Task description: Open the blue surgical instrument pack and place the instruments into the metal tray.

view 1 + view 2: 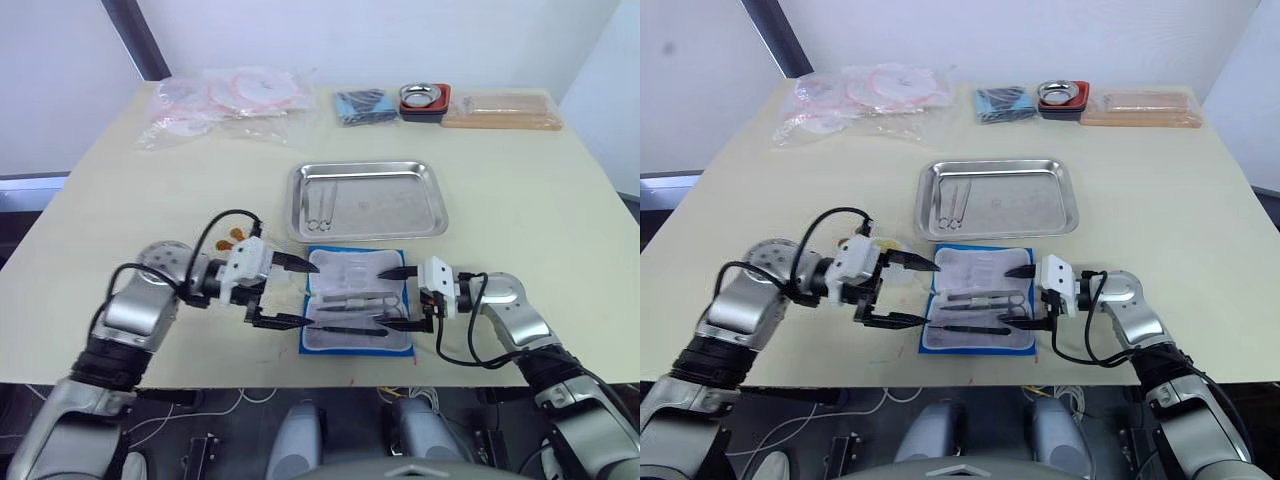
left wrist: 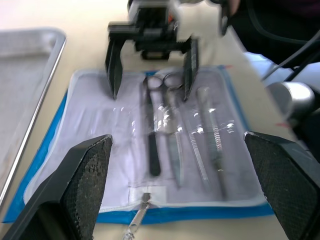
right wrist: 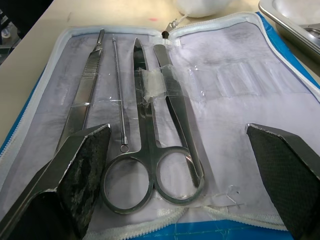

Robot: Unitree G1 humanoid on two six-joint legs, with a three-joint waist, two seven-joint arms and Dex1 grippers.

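Note:
The blue surgical instrument pack (image 1: pixel 330 262) lies unzipped and flat near the table's front edge, whitish lining up. Several instruments are tucked in its clear pockets: scissors (image 3: pixel 145 150), a thin probe (image 3: pixel 120 100), a flat handle (image 3: pixel 82 95) and forceps (image 3: pixel 177 110). Just behind it sits the metal tray (image 1: pixel 420 205), with slim instruments (image 1: pixel 318 205) lying at its left end. My left gripper (image 1: pixel 290 292) is open at the pack's left edge, its fingers spanning that edge. My right gripper (image 1: pixel 395 298) is open over the pack's right side, around the scissor handles, holding nothing.
Along the back of the table lie clear bags of pink tubing (image 1: pixel 225 100), a dark blue folded bundle (image 1: pixel 362 105), a small metal bowl on a red base (image 1: pixel 425 100) and a tan flat package (image 1: pixel 500 110). The table's front edge runs just below the pack.

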